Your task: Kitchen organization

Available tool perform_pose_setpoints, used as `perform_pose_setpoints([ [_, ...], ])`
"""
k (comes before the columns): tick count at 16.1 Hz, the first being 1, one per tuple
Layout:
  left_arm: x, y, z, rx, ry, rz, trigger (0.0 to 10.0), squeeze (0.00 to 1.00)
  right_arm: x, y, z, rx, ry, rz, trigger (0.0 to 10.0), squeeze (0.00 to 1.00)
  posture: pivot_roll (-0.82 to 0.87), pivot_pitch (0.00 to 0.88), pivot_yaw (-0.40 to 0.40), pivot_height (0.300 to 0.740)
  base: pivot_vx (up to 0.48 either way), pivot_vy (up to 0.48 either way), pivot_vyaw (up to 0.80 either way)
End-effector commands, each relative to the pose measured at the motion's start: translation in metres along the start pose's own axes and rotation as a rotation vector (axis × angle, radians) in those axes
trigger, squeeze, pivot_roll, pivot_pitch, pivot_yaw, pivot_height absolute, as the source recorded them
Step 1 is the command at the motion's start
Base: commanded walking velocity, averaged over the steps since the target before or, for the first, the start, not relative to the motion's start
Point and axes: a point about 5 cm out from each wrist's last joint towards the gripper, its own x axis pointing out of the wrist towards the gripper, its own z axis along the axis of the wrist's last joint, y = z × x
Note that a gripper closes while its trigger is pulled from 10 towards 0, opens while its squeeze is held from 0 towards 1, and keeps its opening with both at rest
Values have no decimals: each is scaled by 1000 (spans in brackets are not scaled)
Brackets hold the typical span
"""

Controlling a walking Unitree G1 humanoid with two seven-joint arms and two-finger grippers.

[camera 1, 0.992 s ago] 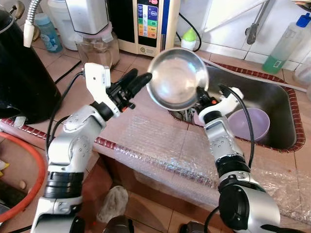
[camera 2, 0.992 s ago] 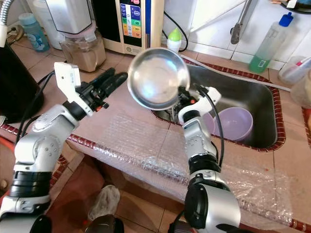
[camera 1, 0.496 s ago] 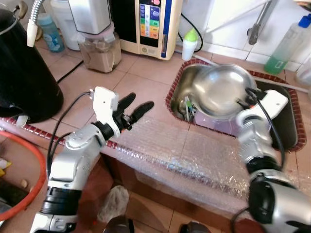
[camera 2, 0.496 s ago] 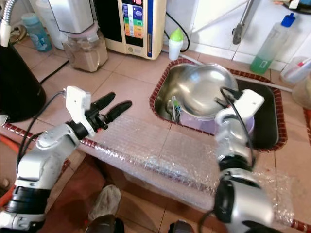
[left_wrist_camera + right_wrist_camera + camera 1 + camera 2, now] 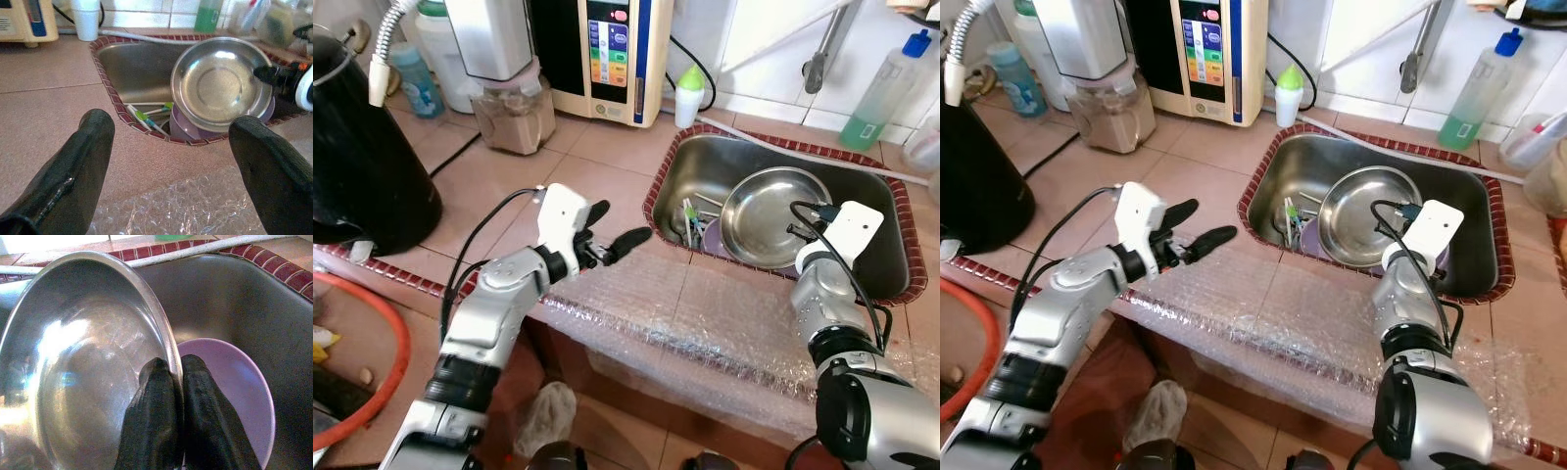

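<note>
The tiled terracotta counter (image 5: 607,157) fills the head views, its near edge draped with a sheet of bubble wrap (image 5: 705,323), crinkled and clear. Set into the counter at about two o'clock is the steel sink (image 5: 862,211), rectangular with rounded corners and a rim of small dark-red tiles. In it lies a round steel bowl (image 5: 766,215), shallow, shiny and tilted, resting over a lilac plastic bowl (image 5: 234,391) of which the head views show just a sliver. At the steel bowl's nine o'clock a few utensils (image 5: 690,217) with green and white handles lean in the sink's corner.

At nine o'clock stands a large black pot-like vessel (image 5: 362,166); at eleven o'clock a blender jar (image 5: 514,113) holds a brownish powder, with a cream appliance (image 5: 607,54) bearing coloured buttons beside it. A small white bottle with a green cap (image 5: 689,93) stands at twelve, and a clear bottle of green liquid (image 5: 881,93) at one o'clock.

The right gripper (image 5: 175,377) pinches the steel bowl's rim, one finger inside and one outside; its wrist view shows the lilac bowl's smooth inside. The left gripper (image 5: 612,227) hovers over the counter's near edge at the centre, fingers spread wide and holding nothing; its wrist view looks between them at the sink.
</note>
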Motion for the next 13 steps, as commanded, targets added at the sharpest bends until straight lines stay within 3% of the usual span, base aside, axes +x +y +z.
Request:
perform_pose_setpoints([
  [1, 5, 0, 3, 48, 13, -26, 10000, 1000, -9, -6, -31, -9, 119, -25, 10000, 1000, 20, 22, 74, 740, 0, 0, 0],
  [4, 13, -1, 4, 83, 28, -55, 10000, 1000, -10, 0, -32, 9, 128, 29, 10000, 1000, 10, 30, 82, 740, 0, 0, 0],
  [7, 16, -2, 6, 64, 11, -72, 10000, 1000, -9, 10, -30, 50, 145, 77, 10000, 1000, 8, 27, 83, 740, 0, 0, 0],
  [13, 6, 5, 4, 63, -12, -3, 10000, 1000, -8, 36, -11, 58, 71, 212, 10000, 1000, 9, 10, 70, 740, 0, 0, 0],
])
